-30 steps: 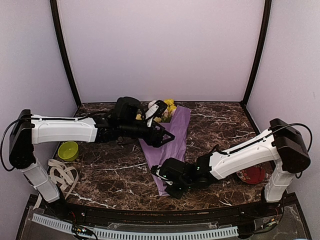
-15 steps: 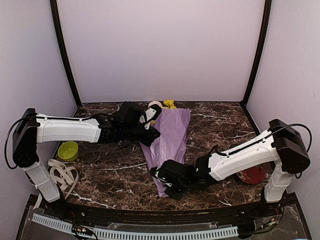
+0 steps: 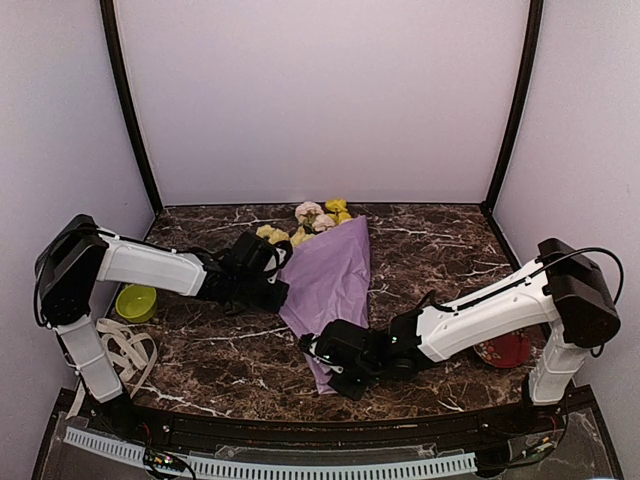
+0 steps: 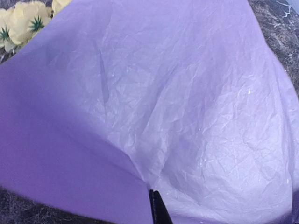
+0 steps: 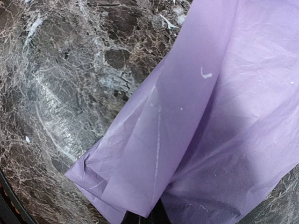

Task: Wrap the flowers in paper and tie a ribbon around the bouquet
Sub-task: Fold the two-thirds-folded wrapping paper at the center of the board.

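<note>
The lilac paper (image 3: 330, 285) lies as a long cone across the dark marble table (image 3: 430, 250), folded over the stems. The flowers (image 3: 318, 217), yellow and pink blooms, stick out of its far end; yellow blooms (image 4: 25, 23) also show in the left wrist view. My left gripper (image 3: 278, 265) is at the paper's left edge, shut and pinching the paper (image 4: 187, 102) at the thin black fingertips (image 4: 158, 207). My right gripper (image 3: 335, 362) is shut on the narrow near end of the paper (image 5: 205, 121); its jaws (image 5: 148, 216) are mostly hidden under the sheet. The cream ribbon (image 3: 122, 350) lies loose at the near left.
A lime-green bowl (image 3: 136, 300) sits at the left, just beyond the ribbon. A red dish (image 3: 505, 350) stands at the near right beside the right arm's base. Pale walls close off the table's back and sides.
The left gripper has shut and drawn back left from above the middle of the paper to the paper's left edge. The paper now bulges wider over the stems, and the blooms show again.
</note>
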You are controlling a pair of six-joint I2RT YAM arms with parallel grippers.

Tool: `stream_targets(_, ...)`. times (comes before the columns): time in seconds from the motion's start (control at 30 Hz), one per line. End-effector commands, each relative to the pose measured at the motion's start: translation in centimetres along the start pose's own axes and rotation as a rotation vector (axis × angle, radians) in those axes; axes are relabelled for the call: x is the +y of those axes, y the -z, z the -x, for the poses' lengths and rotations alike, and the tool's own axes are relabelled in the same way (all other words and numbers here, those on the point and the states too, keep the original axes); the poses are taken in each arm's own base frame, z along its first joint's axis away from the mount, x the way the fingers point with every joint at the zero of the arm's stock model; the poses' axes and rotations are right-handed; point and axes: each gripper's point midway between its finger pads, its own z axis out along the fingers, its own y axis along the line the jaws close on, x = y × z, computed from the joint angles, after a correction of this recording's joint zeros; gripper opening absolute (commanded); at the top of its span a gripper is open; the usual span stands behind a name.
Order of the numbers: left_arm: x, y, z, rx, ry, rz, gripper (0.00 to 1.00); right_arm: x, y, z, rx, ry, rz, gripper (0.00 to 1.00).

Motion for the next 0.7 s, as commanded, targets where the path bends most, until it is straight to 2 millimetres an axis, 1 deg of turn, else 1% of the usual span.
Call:
stream_targets(0.0, 3.1, -1.4, -0.8, 0.0, 0.071, 0.072, 0.0, 1.2, -0.1, -1.0, 0.043, 0.033, 0.023, 0.0)
stream_targets(0.13, 4.0, -2.5, -1.7, 0.01, 0.099, 0.068, 0.0, 1.3, 0.1, -1.1, 0.045, 0.036, 0.028, 0.0)
stream_targets(0.23, 3.8, -3.2, -1.9, 0.009, 0.098, 0.045, 0.0, 1.6, 0.4, -1.0, 0.043, 0.04, 0.043, 0.0)
stream_targets(0.27, 3.8, -3.4, -2.0, 0.012, 0.098, 0.041, 0.0, 1.8, 0.7, -0.9, 0.038, 0.042, 0.061, 0.01)
stream_targets(0.3, 3.7, -3.6, -2.1, 0.015, 0.097, 0.036, 0.0, 2.3, 1.0, -0.8, 0.029, 0.047, 0.093, 0.04)
stream_targets(0.37, 3.6, -3.9, -2.3, 0.015, 0.098, 0.027, 0.0, 3.6, 2.3, -0.2, -0.007, 0.059, 0.185, 0.11)
stream_targets(0.47, 3.3, -4.2, -2.6, 0.018, 0.098, 0.011, 0.0, 5.3, 5.4, 1.0, -0.086, 0.077, 0.324, 0.25)
stream_targets(0.5, 3.2, -4.3, -2.7, 0.02, 0.098, 0.003, 0.0, 5.7, 6.0, 1.1, -0.1, 0.083, 0.357, 0.29)
stream_targets(0.53, 3.0, -4.3, -2.8, 0.019, 0.098, -0.011, 0.0, 5.9, 7.5, 1.8, -0.142, 0.08, 0.386, 0.31)
stream_targets(0.57, 2.8, -4.4, -2.8, 0.02, 0.099, -0.021, 0.0, 5.8, 8.4, 2.3, -0.172, 0.075, 0.398, 0.32)
stream_targets(0.63, 2.6, -4.4, -3.0, 0.019, 0.104, -0.035, 0.0, 5.2, 9.6, 3.1, -0.216, 0.062, 0.403, 0.32)
stream_targets(0.67, 2.5, -4.4, -3.0, 0.016, 0.106, -0.043, 0.0, 4.5, 9.9, 3.6, -0.235, 0.046, 0.396, 0.32)
